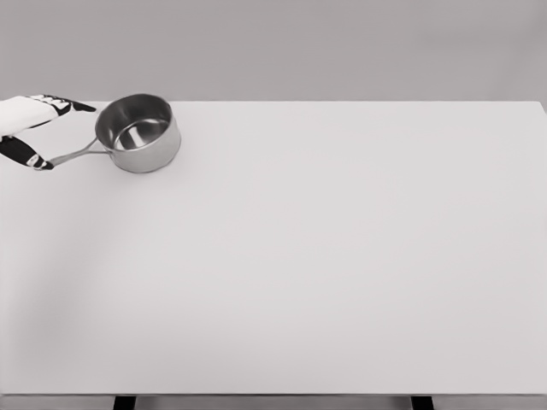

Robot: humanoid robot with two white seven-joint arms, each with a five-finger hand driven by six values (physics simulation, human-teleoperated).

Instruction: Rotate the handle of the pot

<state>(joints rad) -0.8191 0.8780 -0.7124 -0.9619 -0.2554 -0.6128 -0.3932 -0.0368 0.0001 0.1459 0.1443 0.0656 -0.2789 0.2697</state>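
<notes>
A: Where is the pot [138, 133]?

B: Upright at the far left of the white surface [342, 256], near its back edge, its handle [79, 155] pointing left and slightly toward the camera.

A: And the left hand [32, 128]?

B: At the left edge. Its fingers [73, 106] are spread toward the pot's rim, the thumb [26, 155] by the handle's tip. It seems to bracket the handle without clamping it, though contact is hard to judge.

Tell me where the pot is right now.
In the head view the pot sits at the table's far left corner, its handle pointing left toward the left hand.
</notes>
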